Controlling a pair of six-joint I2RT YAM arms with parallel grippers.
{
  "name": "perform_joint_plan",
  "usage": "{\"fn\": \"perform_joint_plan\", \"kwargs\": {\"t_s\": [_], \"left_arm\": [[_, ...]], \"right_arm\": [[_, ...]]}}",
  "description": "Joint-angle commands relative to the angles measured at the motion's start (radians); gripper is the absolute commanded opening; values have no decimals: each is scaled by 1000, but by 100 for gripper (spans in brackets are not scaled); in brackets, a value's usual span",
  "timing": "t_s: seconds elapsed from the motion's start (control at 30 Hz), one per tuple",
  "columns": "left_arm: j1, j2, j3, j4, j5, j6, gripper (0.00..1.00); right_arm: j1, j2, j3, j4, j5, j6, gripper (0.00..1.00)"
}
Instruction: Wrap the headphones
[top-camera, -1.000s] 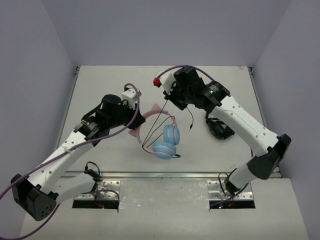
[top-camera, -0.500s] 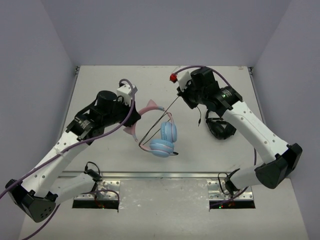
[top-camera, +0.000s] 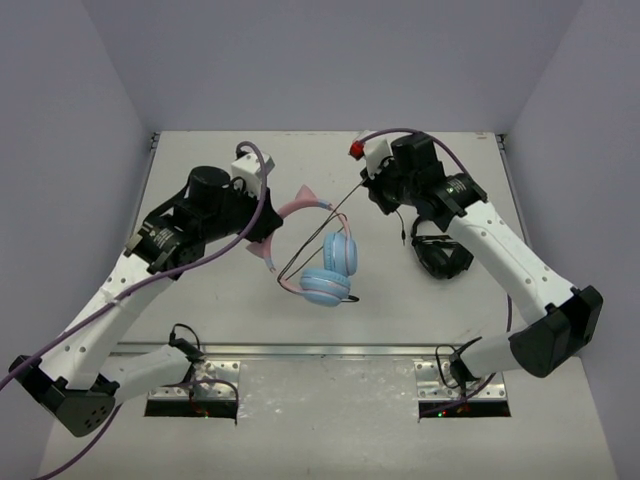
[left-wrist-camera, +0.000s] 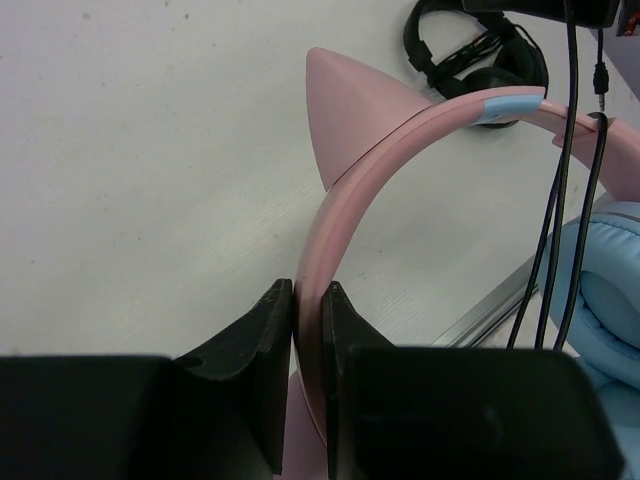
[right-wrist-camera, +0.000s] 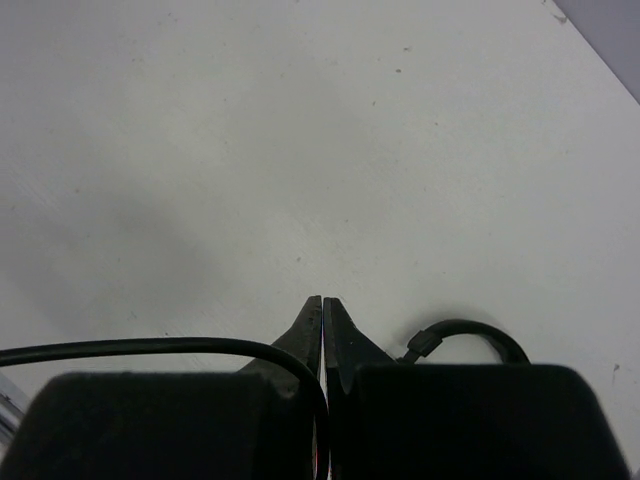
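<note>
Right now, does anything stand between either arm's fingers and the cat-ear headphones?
Nothing visible does. The left fingers are shut on the pink headband, and the right fingers pinch the black cable. The all-black headphones lie apart from them, blocking nothing.

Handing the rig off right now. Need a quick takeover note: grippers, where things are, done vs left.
Left gripper: shut on the pink headband of the headphones, mid-table.
Right gripper: shut on the cable, stretched taut from the headphones toward the far side.
Black headphones: lying on the table by the right arm, apart from the job.
Done: a few cable strands cross the headband.
Left: wind on the rest, including the loose plug end.
</note>
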Motion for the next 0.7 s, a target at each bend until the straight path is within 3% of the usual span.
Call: {"fn": "perform_joint_plan", "kwargs": {"t_s": [0.0, 0.37, 0.67], "left_arm": [[-7, -19, 74, 50, -30, -32, 0], [-5, 24, 215, 85, -124, -251, 0], [-4, 53, 296, 88, -164, -317, 0]], "right_arm": [[-13, -29, -27, 82, -21, 17, 1], [-13, -29, -130, 184, -153, 108, 1], [-13, -73, -202, 256, -190, 154, 1]]}}
